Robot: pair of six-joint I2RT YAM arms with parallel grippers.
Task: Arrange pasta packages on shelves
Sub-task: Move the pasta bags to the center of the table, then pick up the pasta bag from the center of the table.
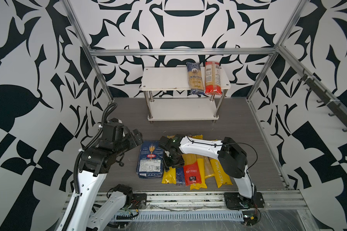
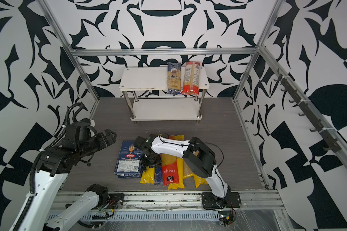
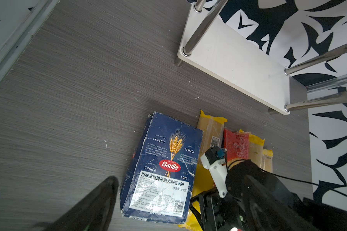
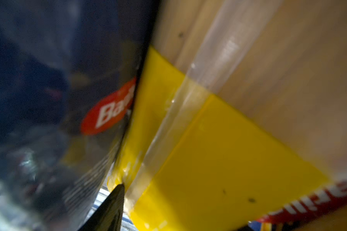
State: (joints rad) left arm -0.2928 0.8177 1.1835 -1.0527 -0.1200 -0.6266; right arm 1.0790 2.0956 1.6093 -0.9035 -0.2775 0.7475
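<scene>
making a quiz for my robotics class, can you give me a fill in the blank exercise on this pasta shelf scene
1. The top board of the shelves holds ___ pasta packs.
2. The shelf bag next to the blue Ankara bag is ___ at both ends.
3. The wide pack lying on the table carries the brand name ___.
4. The left gripper holds nothing, and its jaws stand ___.

Missing words: two; red; Barilla; open.
</scene>
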